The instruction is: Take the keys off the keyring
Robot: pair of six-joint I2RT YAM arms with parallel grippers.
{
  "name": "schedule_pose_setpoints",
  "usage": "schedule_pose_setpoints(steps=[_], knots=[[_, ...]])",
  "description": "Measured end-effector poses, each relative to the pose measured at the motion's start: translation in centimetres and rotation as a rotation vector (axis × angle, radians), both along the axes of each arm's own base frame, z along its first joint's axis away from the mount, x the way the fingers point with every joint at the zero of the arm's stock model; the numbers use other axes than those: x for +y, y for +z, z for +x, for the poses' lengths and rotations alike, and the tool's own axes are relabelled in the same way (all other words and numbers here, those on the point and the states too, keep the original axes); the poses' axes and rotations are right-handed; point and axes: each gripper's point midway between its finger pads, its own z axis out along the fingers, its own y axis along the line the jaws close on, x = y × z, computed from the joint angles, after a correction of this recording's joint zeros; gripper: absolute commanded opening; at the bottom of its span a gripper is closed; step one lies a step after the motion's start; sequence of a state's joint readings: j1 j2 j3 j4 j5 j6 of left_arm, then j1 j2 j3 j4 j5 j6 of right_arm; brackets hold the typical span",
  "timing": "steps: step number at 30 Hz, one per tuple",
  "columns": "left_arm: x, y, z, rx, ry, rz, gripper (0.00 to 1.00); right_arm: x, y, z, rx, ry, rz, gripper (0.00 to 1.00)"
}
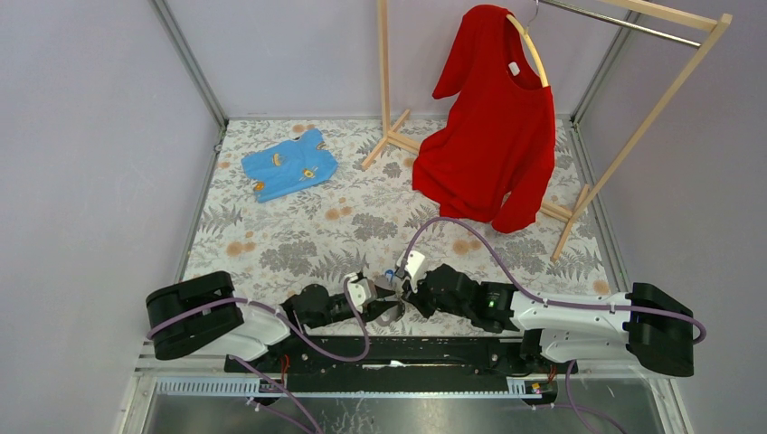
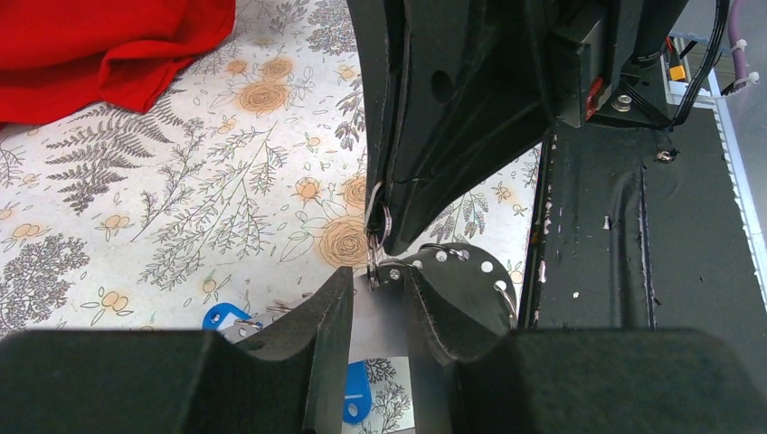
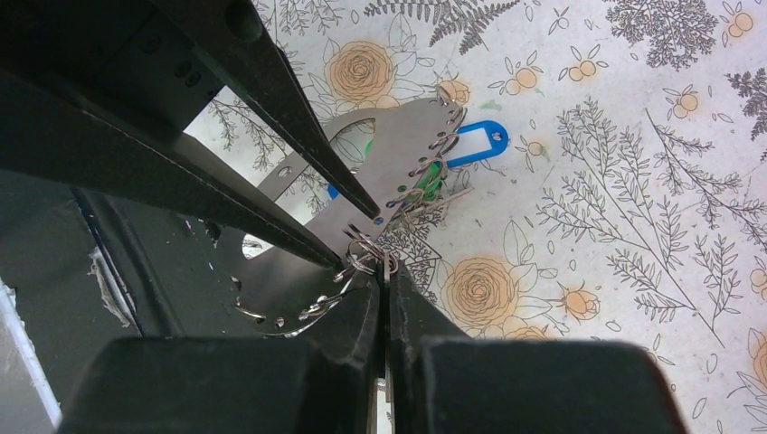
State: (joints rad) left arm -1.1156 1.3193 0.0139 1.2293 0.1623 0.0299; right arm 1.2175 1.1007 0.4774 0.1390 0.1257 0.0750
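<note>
The keyring is a silvery half-round plate (image 3: pixel 398 145) with holes along its rim and small split rings through them. It hangs just above the flowered tablecloth between both grippers (image 1: pixel 392 291). My left gripper (image 2: pixel 378 276) is part open at the plate (image 2: pixel 461 280); its fingers (image 3: pixel 298 145) reach in from the upper left in the right wrist view. My right gripper (image 3: pixel 387 271) is shut on a small split ring (image 3: pixel 366 260) at the plate's rim. Blue-tagged keys (image 3: pixel 479 143) hang from the far rim; two blue tags (image 2: pixel 222 318) show below the left fingers. A green piece (image 3: pixel 431 176) sits among the rings.
A red shirt (image 1: pixel 493 136) hangs on a wooden rack (image 1: pixel 633 136) at the back right. A blue garment (image 1: pixel 289 165) lies at the back left. The black arm base (image 2: pixel 651 253) runs along the near edge right beside the grippers.
</note>
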Motion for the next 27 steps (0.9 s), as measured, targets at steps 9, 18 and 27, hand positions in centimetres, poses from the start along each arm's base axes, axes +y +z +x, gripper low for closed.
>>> schedule_pose_setpoints(steps=[9,18,27], knots=[[-0.5,-0.1,0.1,-0.003,-0.01,0.003,0.19,0.0,-0.1,-0.2,0.005,0.012,-0.002,0.0],[-0.7,-0.4,0.1,-0.004,-0.014,0.008,0.0,-0.3,-0.4,-0.2,0.014,0.001,-0.019,0.0],[-0.6,0.2,0.5,0.007,0.016,-0.024,0.0,-0.9,-0.5,0.0,0.041,-0.065,-0.018,0.0]])
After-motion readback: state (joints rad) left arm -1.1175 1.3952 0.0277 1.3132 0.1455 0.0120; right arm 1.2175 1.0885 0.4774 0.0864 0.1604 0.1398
